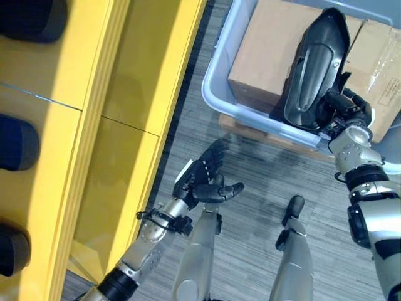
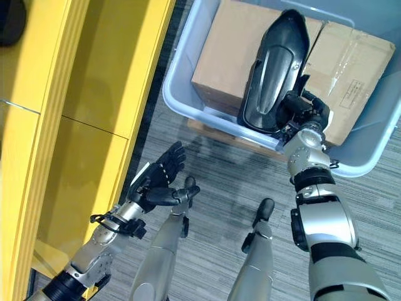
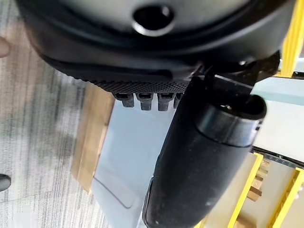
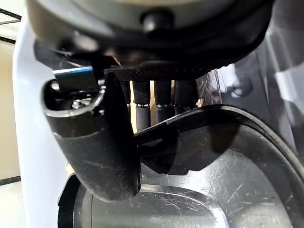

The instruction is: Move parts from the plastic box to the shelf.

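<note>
A long black curved plastic part [image 1: 316, 63] stands tilted in the pale blue plastic box [image 1: 216, 88], leaning on a cardboard carton. My right hand [image 1: 341, 110] is shut on the part's lower end; in the right wrist view the thumb [image 4: 99, 142] and fingers pinch the part's rim [image 4: 228, 156]. My left hand [image 1: 207, 179] hovers open above the floor between the box and the yellow shelf [image 1: 94, 125], holding nothing. Its thumb [image 3: 204, 156] sticks out in the left wrist view.
Two cardboard cartons [image 1: 263, 50] [image 1: 382, 69] fill the box, which rests on a wooden board [image 1: 250, 128]. Dark parts [image 1: 15, 141] [image 1: 31, 19] lie on the shelf at the left. Grey carpet lies between shelf and box.
</note>
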Available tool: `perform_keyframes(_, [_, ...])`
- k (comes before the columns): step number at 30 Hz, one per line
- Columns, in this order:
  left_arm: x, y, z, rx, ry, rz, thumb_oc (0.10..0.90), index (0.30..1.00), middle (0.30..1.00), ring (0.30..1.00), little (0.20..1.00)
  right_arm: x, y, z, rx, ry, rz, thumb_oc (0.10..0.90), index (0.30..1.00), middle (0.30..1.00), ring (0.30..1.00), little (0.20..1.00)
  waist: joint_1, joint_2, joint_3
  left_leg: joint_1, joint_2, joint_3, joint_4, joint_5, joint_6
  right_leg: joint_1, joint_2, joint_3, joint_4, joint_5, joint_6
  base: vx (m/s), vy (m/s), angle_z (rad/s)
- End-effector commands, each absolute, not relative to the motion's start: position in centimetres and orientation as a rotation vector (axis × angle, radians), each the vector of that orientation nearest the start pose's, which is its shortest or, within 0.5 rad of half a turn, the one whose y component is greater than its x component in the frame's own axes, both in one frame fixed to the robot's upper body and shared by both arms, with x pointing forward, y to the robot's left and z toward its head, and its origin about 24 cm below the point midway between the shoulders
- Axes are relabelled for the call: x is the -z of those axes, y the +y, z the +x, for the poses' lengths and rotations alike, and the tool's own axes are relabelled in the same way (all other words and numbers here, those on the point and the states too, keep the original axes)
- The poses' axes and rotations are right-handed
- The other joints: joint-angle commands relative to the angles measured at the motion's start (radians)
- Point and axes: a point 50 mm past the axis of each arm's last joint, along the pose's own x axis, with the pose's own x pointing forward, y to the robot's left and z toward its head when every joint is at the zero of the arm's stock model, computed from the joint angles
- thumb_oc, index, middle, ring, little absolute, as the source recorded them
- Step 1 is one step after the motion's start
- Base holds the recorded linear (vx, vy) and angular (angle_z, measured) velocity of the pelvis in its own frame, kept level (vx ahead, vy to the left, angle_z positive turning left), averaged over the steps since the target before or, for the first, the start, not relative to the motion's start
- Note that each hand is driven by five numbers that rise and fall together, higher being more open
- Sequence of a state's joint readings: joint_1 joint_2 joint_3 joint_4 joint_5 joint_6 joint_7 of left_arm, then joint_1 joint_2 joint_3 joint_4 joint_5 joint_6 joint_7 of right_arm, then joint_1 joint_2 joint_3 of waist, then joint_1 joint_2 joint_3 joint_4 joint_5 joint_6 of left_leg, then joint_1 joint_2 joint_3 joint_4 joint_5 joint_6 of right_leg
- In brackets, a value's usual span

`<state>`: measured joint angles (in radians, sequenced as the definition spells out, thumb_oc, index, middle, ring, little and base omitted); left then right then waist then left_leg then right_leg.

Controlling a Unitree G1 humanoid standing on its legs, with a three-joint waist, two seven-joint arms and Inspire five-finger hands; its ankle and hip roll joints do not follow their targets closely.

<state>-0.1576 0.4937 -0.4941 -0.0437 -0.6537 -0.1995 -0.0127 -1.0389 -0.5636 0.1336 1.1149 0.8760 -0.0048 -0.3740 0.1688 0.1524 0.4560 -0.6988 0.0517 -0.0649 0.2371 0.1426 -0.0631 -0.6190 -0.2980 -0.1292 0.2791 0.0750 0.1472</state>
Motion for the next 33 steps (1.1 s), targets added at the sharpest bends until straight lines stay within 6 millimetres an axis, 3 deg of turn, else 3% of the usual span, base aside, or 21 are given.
perform_keyframes(1, [-12.4, 11.3, 24.9, 0.604, -0.38, -0.229, 0.9, 1.0, 1.0, 1.0, 1.0, -9.7, -29.4, 37.2, 0.578, 0.224, 0.363, 0.4, 0.3, 0.3, 0.3, 0.3, 0.025, 0.052, 0.064, 0.08, -0.086, 0.108, -0.044, -0.059, 0.069, 0.032, 0.073, -0.051, 0.038, -0.051, -0.057, -0.01, -0.069, -0.06])
perform_keyframes(6, [-12.4, 12.9, 24.1, 0.603, -0.389, -0.211, 0.9, 1.0, 1.0, 1.0, 1.0, -12.8, -29.8, 37.4, 0.505, 0.028, 0.443, 0.4, 0.3, 0.3, 0.3, 0.3, 0.008, 0.025, 0.064, 0.175, -0.069, 0.112, -0.063, -0.071, 0.062, 0.12, 0.077, -0.046, 0.008, -0.055, -0.053, -0.01, -0.064, -0.04])
perform_keyframes(9, [-12.3, 13.6, 23.8, 0.596, -0.389, -0.205, 0.9, 1.0, 1.0, 1.0, 1.0, -13.6, -29.8, 37.3, 0.465, -0.031, 0.47, 0.4, 0.3, 0.3, 0.3, 0.3, 0.002, 0.013, 0.064, 0.224, -0.062, 0.109, -0.083, -0.072, 0.06, 0.165, 0.082, -0.041, -0.01, -0.055, -0.05, 0.01, -0.062, -0.07])
perform_keyframes(16, [-12.2, 16.2, 22.9, 0.579, -0.395, -0.18, 0.9, 1.0, 1.0, 1.0, 1.0, -16.4, -28.5, 36.4, 0.315, -0.205, 0.554, 0.4, 0.3, 0.3, 0.3, 0.3, -0.016, -0.039, 0.064, 0.43, -0.034, 0.107, -0.161, -0.075, 0.057, 0.367, 0.103, -0.015, -0.102, -0.043, -0.036, 0.04, -0.096, -0.15])
perform_keyframes(21, [-11.3, 16.8, 21.9, 0.558, -0.381, -0.141, 0.9, 1.0, 1.0, 1.0, 1.0, -12.8, -25.8, 34.5, 0.256, -0.168, 0.671, 0.4, 0.3, 0.3, 0.3, 0.3, -0.016, -0.076, -0.024, 0.536, -0.011, 0.094, -0.217, -0.071, 0.049, 0.5, 0.113, -0.011, -0.191, -0.028, -0.034, 0.13, -0.121, -0.07])
perform_keyframes(24, [-11.3, 17.0, 21.4, 0.508, -0.42, -0.038, 0.9, 1.0, 1.0, 1.0, 1.0, -11.0, -23.7, 33.7, 0.266, -0.099, 0.695, 0.4, 0.3, 0.3, 0.3, 0.3, -0.022, -0.097, -0.081, 0.575, -0.001, 0.084, -0.246, -0.06, 0.046, 0.542, 0.116, -0.006, -0.225, -0.013, -0.028, 0.12, -0.082, -0.02])
perform_keyframes(25, [-11.7, 17.0, 21.2, 0.447, -0.479, 0.054, 0.9, 1.0, 1.0, 1.0, 1.0, -9.5, -22.7, 33.0, 0.31, -0.018, 0.703, 0.4, 0.3, 0.3, 0.3, 0.3, -0.028, -0.108, -0.111, 0.596, 0.004, 0.082, -0.259, -0.058, 0.044, 0.561, 0.116, -0.003, -0.239, -0.008, -0.026, 0.1, -0.036, 0.0])
perform_keyframes(30, [-13.0, 16.4, 20.4, 0.324, -0.724, 0.45, 0.9, 1.0, 1.0, 1.0, 1.0, -7.8, -21.3, 32.1, 0.342, 0.061, 0.678, 0.4, 0.3, 0.3, 0.3, 0.3, -0.04, -0.128, -0.169, 0.634, 0.012, 0.085, -0.277, -0.056, 0.04, 0.594, 0.119, 0.007, -0.262, -0.003, -0.023, 0.07, -0.02, -0.02])
perform_keyframes(33, [-13.0, 16.3, 20.4, 0.324, -0.724, 0.45, 0.9, 1.0, 1.0, 1.0, 1.0, -7.8, -21.3, 32.1, 0.342, 0.061, 0.678, 0.4, 0.3, 0.3, 0.3, 0.3, -0.04, -0.128, -0.169, 0.634, 0.012, 0.085, -0.277, -0.056, 0.04, 0.594, 0.119, 0.007, -0.262, -0.002, -0.023, 0.02, -0.001, -0.01])
